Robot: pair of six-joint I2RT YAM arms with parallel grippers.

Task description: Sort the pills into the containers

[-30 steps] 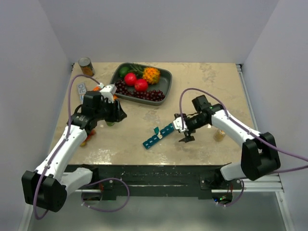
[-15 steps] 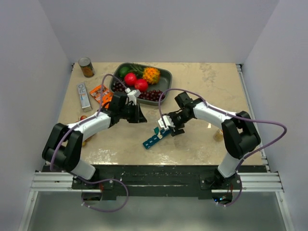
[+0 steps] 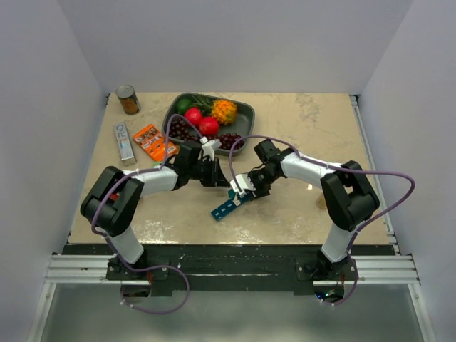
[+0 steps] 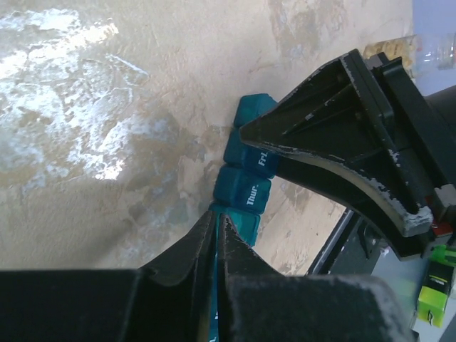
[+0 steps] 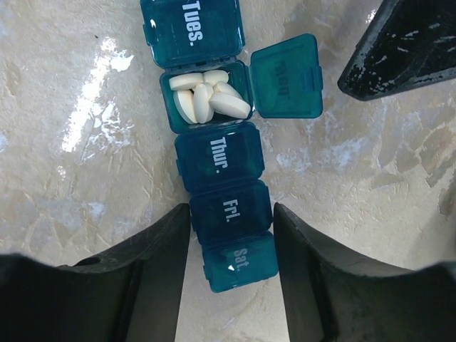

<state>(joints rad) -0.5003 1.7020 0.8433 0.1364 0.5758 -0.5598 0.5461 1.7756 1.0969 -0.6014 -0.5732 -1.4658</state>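
Note:
The teal pill organizer (image 3: 225,207) lies at the table's middle front. In the right wrist view its Wednesday lid (image 5: 287,77) stands open over several white oblong pills (image 5: 210,96); the other lids (image 5: 221,154) are closed. My right gripper (image 5: 231,242) straddles the Fri and Sat end, and its fingers (image 5: 167,249) lie against both sides of the strip. My left gripper (image 4: 216,231) is shut and empty, its tip just beside the open lid. That tip shows as a black wedge (image 5: 399,43) in the right wrist view. In the top view both grippers meet over the strip's far end (image 3: 239,187).
A dark grey fruit tray (image 3: 246,117) stands at the back. A can (image 3: 127,99) is at the back left, with a tube (image 3: 125,142) and an orange packet (image 3: 152,142) nearby. A small tan bottle (image 3: 325,200) stands to the right.
My left arm has swung right from the table's left side to the organizer. My right gripper has come down onto the strip's far end.

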